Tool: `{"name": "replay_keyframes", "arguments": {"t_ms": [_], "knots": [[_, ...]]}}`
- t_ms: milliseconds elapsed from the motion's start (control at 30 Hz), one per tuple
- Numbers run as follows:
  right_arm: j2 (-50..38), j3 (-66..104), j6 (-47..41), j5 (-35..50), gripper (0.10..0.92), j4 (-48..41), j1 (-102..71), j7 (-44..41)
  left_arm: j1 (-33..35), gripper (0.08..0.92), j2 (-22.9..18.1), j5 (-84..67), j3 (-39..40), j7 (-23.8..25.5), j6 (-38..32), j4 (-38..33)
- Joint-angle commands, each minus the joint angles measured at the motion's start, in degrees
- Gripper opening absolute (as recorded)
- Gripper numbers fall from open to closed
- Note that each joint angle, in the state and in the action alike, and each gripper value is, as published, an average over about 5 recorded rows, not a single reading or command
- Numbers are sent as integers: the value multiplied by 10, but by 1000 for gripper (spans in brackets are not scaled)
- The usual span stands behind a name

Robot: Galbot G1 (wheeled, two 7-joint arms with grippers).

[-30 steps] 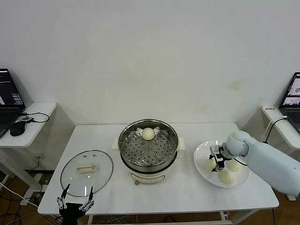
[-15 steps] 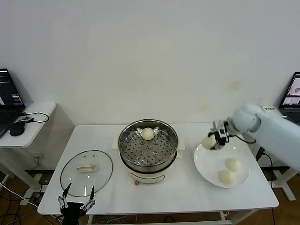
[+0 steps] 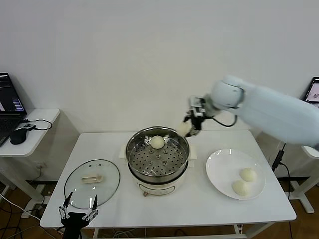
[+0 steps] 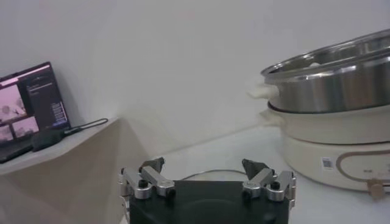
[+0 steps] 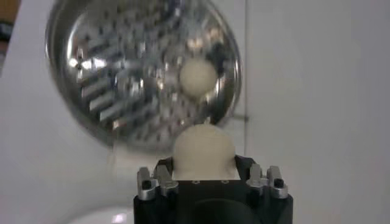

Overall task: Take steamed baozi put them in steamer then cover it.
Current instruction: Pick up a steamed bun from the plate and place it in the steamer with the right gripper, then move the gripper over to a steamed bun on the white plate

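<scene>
The steamer (image 3: 157,158) stands mid-table with one baozi (image 3: 157,142) on its perforated tray. My right gripper (image 3: 189,126) hangs just above the steamer's back right rim, shut on a second baozi (image 3: 185,129). In the right wrist view that held baozi (image 5: 204,148) sits between the fingers, with the steamer (image 5: 122,73) and its baozi (image 5: 198,76) below. Two more baozi (image 3: 247,174) (image 3: 240,187) lie on the white plate (image 3: 217,167). My left gripper (image 3: 78,211) is parked open at the table's front left edge, empty, near the glass lid (image 3: 92,185).
The plate lies right of the steamer, the lid left of it. The left wrist view shows the steamer's side (image 4: 335,82) on its white base. Side tables with laptops (image 3: 10,102) (image 3: 314,94) flank the white table (image 3: 199,209); a wall stands close behind.
My right gripper lifted a baozi off the plate and carried it up and left to the steamer's back right rim. Two baozi stay on the plate. The left arm barely moved.
</scene>
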Motion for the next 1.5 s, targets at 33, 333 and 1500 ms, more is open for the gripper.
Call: {"name": "replay_keyframes", "arguments": {"t_ms": [33, 333, 1500], "knots": [[128, -24, -37, 57, 636, -55, -13, 30, 0, 823, 0, -1, -2, 0, 0, 1], [168, -21, -59, 39, 636, -107, -81, 56, -8, 823, -2, -2, -4, -1, -1, 9], [41, -27, -46, 9, 823, 4, 10, -27, -8, 823, -2, 5, 3, -2, -10, 5]]}}
